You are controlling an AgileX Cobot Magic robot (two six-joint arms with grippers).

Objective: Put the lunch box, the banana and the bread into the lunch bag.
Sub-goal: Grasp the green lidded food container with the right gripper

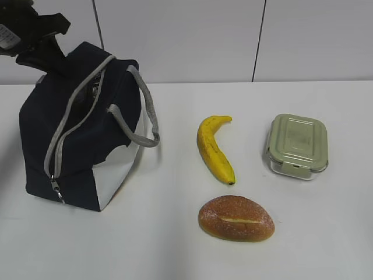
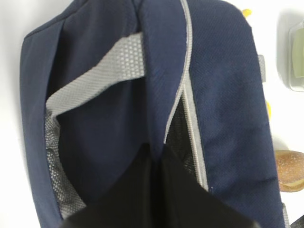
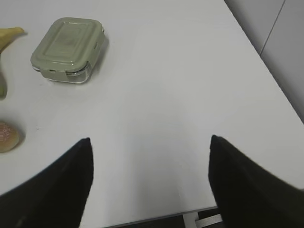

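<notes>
Left tool (image 2: pixel 154 156) pinches the lunch bag (image 1: pixel 81 128) at its top edge, right tool (image 3: pixel 149 156) hangs released, while lunch box (image 1: pixel 298 146), banana (image 1: pixel 214 150) and bread (image 1: pixel 236 218) all wait on my tabletop (image 1: pixel 175 233), nothing packed.

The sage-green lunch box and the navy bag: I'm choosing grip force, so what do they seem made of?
The sage-green lunch box: matte lid, probably plastic; its clear base looks like glass or hard plastic, glinting at the edge. The navy bag: soft woven fabric, its texture plain in the left wrist view, with grey webbing handles.
</notes>
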